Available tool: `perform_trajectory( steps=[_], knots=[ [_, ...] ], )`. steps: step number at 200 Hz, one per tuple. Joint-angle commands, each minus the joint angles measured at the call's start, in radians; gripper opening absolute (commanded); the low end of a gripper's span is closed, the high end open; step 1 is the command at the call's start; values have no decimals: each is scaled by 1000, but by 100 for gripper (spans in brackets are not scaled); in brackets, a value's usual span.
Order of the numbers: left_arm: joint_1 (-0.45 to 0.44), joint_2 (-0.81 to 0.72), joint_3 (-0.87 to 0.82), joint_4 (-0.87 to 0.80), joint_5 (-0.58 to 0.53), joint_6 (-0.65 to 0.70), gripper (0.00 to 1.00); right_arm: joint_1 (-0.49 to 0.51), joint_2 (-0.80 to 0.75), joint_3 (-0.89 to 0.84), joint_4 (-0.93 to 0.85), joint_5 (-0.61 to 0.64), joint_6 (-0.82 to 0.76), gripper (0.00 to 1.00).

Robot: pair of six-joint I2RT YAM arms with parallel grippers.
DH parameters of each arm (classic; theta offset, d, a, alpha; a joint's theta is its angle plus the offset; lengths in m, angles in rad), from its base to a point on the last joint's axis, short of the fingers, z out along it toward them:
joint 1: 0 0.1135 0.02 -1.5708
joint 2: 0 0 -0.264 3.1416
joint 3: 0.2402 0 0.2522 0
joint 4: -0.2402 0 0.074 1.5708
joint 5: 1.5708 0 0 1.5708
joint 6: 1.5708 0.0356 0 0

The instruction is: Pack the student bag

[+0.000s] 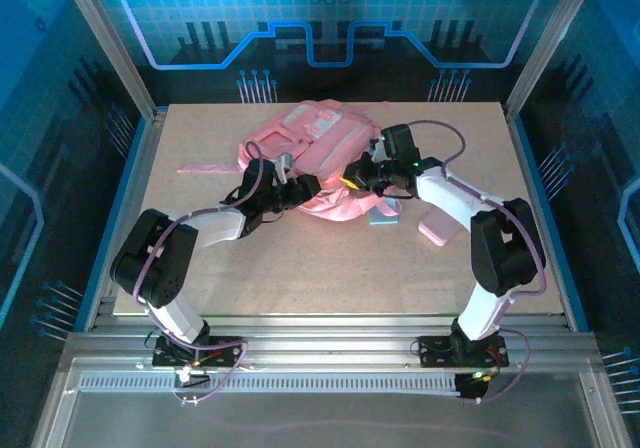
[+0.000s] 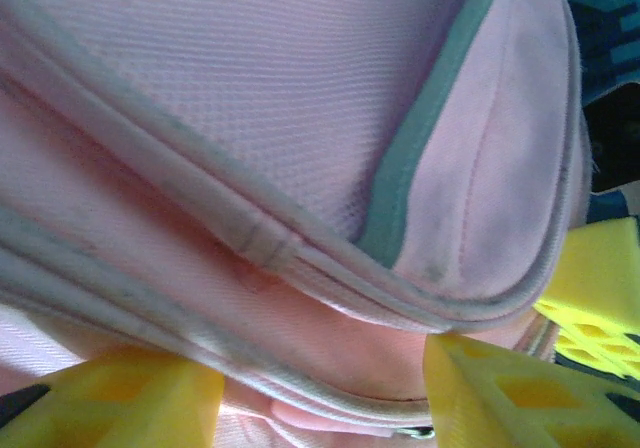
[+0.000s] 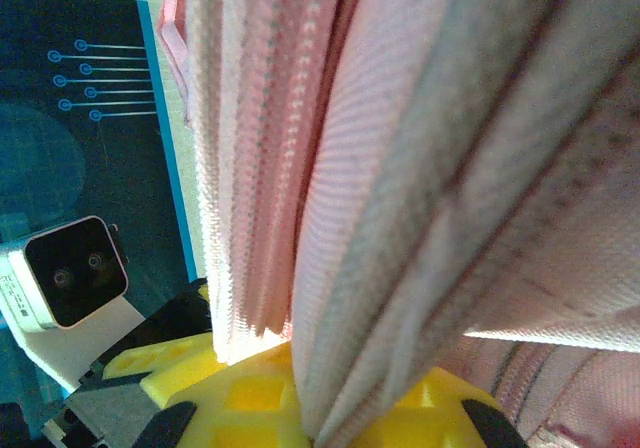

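**Pink student bag gripped at its near edge, packing barely begun**

Top external view: Pink fabric is seen as a soft heap toward the far middle of a pale board table [image 1: 300,268]. This is the student bag [image 1: 312,138], lying flat with grey-white patches uppermost and a strap trailing to the left. Both arms are bent inward to its near edge. The left gripper [image 1: 290,190] is set against the bag's near left side, and the right gripper [image 1: 358,178] against its near right side. A blue block [image 1: 383,216] and a pink flat piece [image 1: 438,231] lie on the table just beside the right arm, outside the bag.

Left wrist view: The bag's zip seams and a grey trim are shown very close. Two yellow fingers [image 2: 110,398] are spread apart at the bottom, with the bag's edge lying across the gap. No pinch on the cloth can be made out.

Right wrist view: A fold of pink cloth with zip teeth is seen rising from between the right gripper's yellow fingertips, which are pressed together on it.

The step in hand appears to be opening the bag's mouth, with one lip gripped and the other not yet taken. Little packing seems done, since the loose items lie outside. The next move likely calls for a firm hold by the left gripper on the opposite lip. A gentle pull apart would then be needed, so that the soft cloth is not dragged across the table.
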Motion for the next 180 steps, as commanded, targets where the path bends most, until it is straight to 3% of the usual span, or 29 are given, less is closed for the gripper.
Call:
perform_trajectory(
  steps=[1,32,96,136,180],
  knots=[
    [-43,6,38,145,156,-38,54,22,-40,55,87,-88,-29,0],
    [-62,-4,39,170,214,-71,53,20,-29,52,97,-91,-22,0],
    [-91,-68,39,-3,228,6,52,17,-34,54,94,-88,-24,0],
    [-98,-86,44,-132,196,121,44,17,-29,55,104,-91,-13,0],
    [-98,-56,77,-163,181,163,33,20,-32,54,97,-87,-15,0]
  ],
)
